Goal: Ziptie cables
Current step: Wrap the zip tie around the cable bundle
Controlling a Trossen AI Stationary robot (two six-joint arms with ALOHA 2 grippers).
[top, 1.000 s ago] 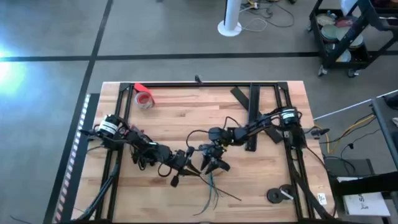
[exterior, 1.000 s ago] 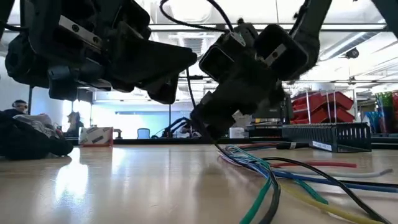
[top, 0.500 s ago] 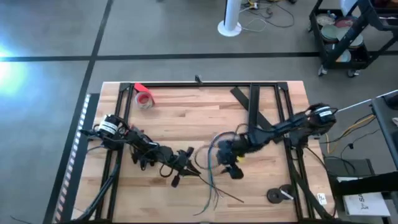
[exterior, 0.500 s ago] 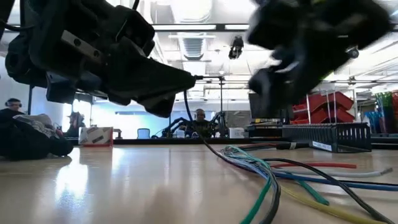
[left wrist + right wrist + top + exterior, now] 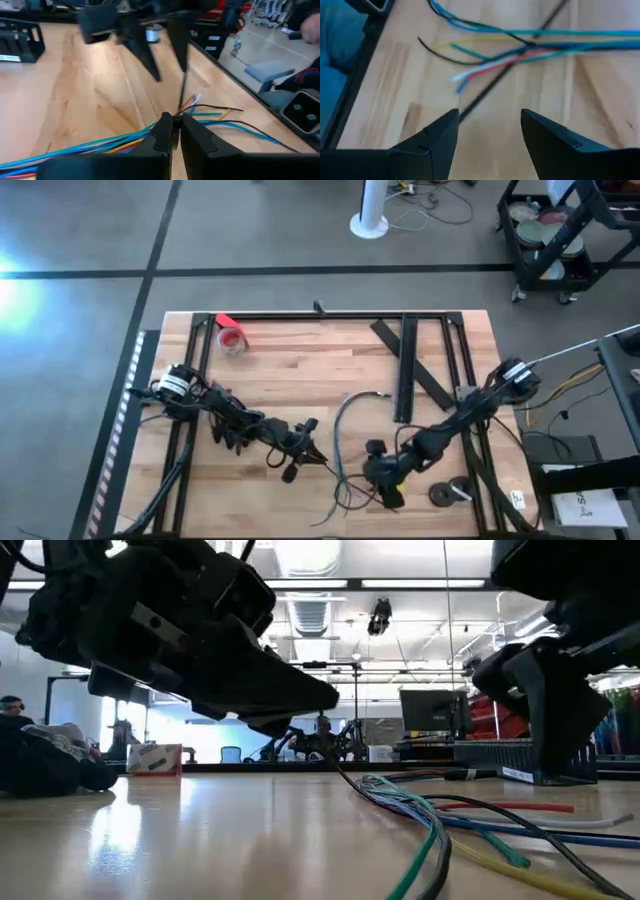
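Observation:
The cables (image 5: pixel 338 425) lie in a loose curve on the wooden table, their coloured ends (image 5: pixel 462 80) fanned out toward the near edge. The ziptie (image 5: pixel 352 478) is a thin dark strip running from my left gripper (image 5: pixel 314 459) toward the near right. My left gripper (image 5: pixel 176 125) is shut on it, just above the cables (image 5: pixel 75 147). My right gripper (image 5: pixel 386 490) hovers open near the ziptie's other end. In the right wrist view the ziptie (image 5: pixel 490 86) runs out from between the spread fingers of the right gripper (image 5: pixel 490 117), which touch nothing. My left gripper pinches one end of the ziptie (image 5: pixel 179 111) between its two fingertips. The strip runs on ahead of the fingers, along their line, toward my right gripper. The held end is lifted; in the low view the strip (image 5: pixel 335 762) slants down from the fingertips to the table.
A red tape roll (image 5: pixel 232 338) sits at the far left. Wide flat black strips (image 5: pixel 405 365) lie at the far right. A round black object (image 5: pixel 450 493) lies at the near right. Black rails (image 5: pixel 330 316) frame the table.
My right gripper has left the middle of the table beside the cables and swung toward the right and near edges, ending by the ziptie's free end. My left gripper has shifted slightly toward the right. The cables now lie uncovered in a curve.

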